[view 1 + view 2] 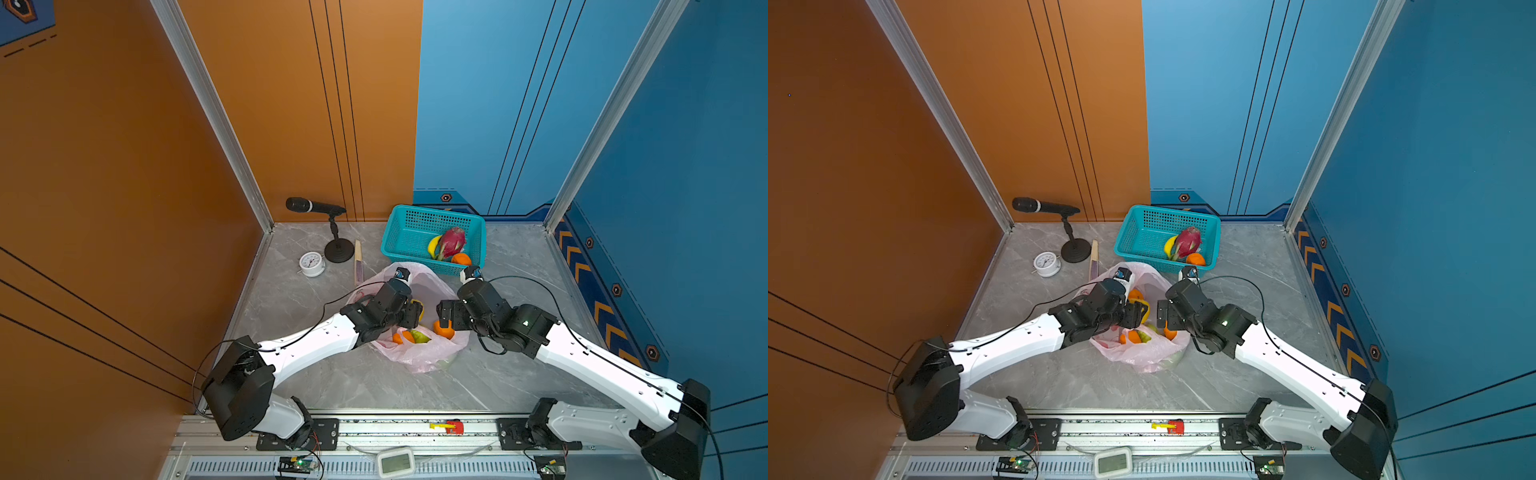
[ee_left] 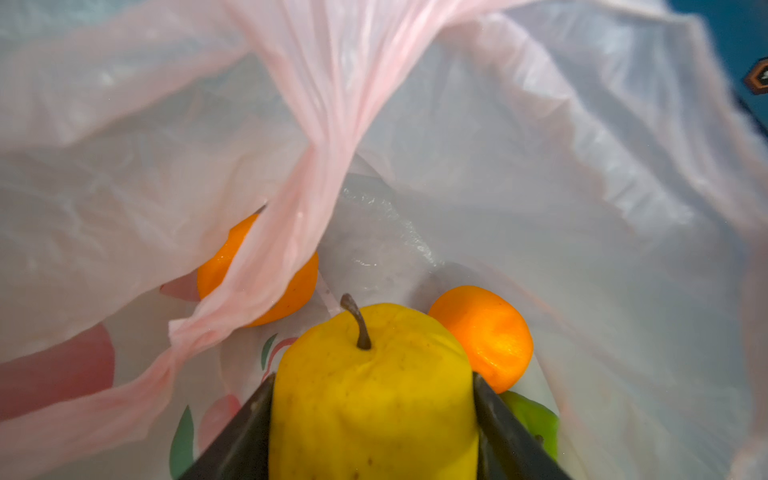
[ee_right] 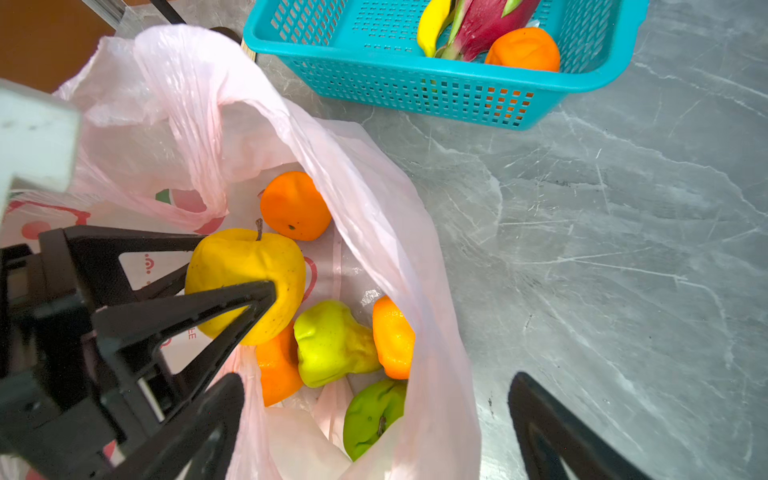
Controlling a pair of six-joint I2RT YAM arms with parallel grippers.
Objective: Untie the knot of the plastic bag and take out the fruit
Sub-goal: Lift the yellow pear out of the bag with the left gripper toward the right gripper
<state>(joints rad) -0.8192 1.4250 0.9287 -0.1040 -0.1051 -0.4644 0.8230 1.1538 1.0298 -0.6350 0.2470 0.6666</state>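
White arm links (image 1: 307, 340), black joint housings (image 1: 237, 386), thin black cables (image 1: 345, 296), small green light (image 1: 526, 322) right of centre, black triangular end effector fingers (image 3: 208, 303)

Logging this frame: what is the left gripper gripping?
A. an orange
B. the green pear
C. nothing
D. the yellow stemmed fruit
D: in the left wrist view the left gripper clamps the yellow stemmed fruit from both sides, inside the plastic bag.
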